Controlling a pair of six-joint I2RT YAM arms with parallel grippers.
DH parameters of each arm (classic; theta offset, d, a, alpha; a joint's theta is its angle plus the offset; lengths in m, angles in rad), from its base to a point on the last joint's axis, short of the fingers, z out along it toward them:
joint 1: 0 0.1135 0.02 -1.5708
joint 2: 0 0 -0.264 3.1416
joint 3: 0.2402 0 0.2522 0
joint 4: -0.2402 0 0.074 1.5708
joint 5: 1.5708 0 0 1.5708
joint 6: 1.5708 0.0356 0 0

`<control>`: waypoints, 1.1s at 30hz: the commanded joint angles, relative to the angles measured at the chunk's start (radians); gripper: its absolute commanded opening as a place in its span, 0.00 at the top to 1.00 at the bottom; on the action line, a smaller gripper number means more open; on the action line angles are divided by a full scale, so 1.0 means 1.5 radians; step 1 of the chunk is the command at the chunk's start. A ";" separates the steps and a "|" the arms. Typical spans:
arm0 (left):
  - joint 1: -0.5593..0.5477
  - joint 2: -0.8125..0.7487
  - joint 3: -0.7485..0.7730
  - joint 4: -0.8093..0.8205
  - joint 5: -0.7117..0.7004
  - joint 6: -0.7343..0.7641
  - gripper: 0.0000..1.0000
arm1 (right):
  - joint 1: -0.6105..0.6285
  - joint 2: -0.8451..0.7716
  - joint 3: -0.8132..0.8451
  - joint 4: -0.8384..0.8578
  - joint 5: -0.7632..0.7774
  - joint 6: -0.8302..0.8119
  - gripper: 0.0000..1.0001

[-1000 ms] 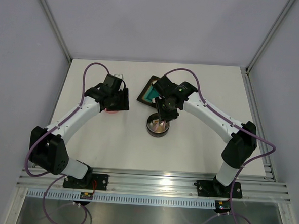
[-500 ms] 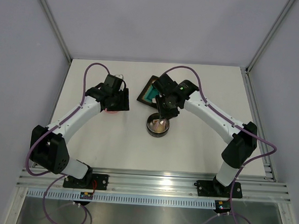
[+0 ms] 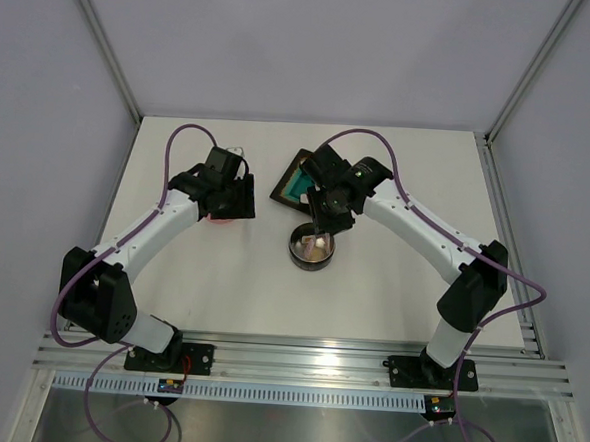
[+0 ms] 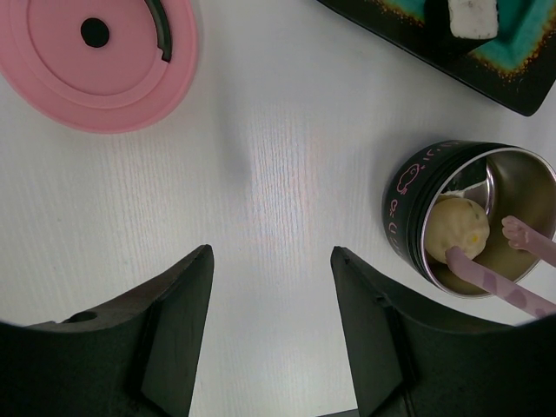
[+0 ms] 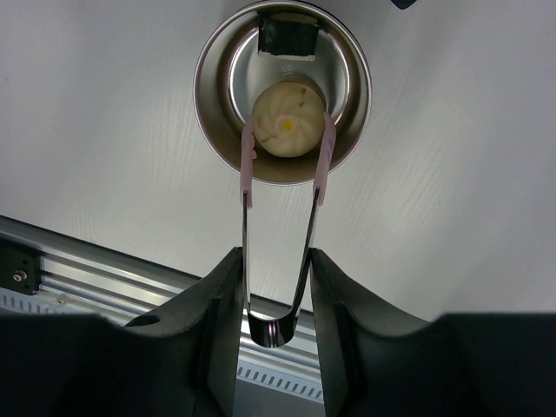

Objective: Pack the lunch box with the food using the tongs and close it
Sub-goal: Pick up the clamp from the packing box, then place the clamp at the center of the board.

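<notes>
Packing is the step in hand. The small round steel lunch box [image 5: 208, 78] stands open near the middle of the white surface [image 4: 278, 156]. A round beige disc of food [image 5: 287, 120] sits inside it, flanked on both sides by the pink tips of the slender silvery tongs [image 5: 245, 261]. The right end effector [image 5: 274, 254] is closed on the tongs' two arms near their joined end, squeezing them partway together.

I judge the disc to be in its place. The next move therefore calls for easing the squeeze so the tips spread off the disc, then lifting the tongs straight up, clear of the rim. After that they can head for the square dark tray with the teal centre [image 4: 382, 19], just beyond the box, where a white piece [image 4: 473, 16] waits.

The round pink lid [image 4: 95, 61] lies flat on the surface, well apart from the box, on the left arm's side. The left end effector [image 4: 271, 256] hangs over bare surface between lid and box, fingers wide apart and nothing between them.

Whether the tips pinch the disc or merely touch it is hard to tell. A dark block [image 5: 287, 36] at the far inner wall may be another piece of food or a reflection. Tray and lid are cut off in the left wrist view, and from above the arms cover most of both.
</notes>
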 commanded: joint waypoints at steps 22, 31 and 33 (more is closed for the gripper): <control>0.003 -0.006 0.025 0.004 -0.005 0.012 0.39 | -0.026 -0.048 0.103 -0.009 0.187 -0.013 0.78; 0.003 -0.007 0.018 0.010 0.002 0.010 0.39 | -0.168 -0.209 -0.207 0.237 0.271 -0.020 0.78; 0.003 -0.004 0.019 0.013 0.007 0.011 0.39 | -0.172 -0.247 -0.312 0.363 0.303 -0.025 0.77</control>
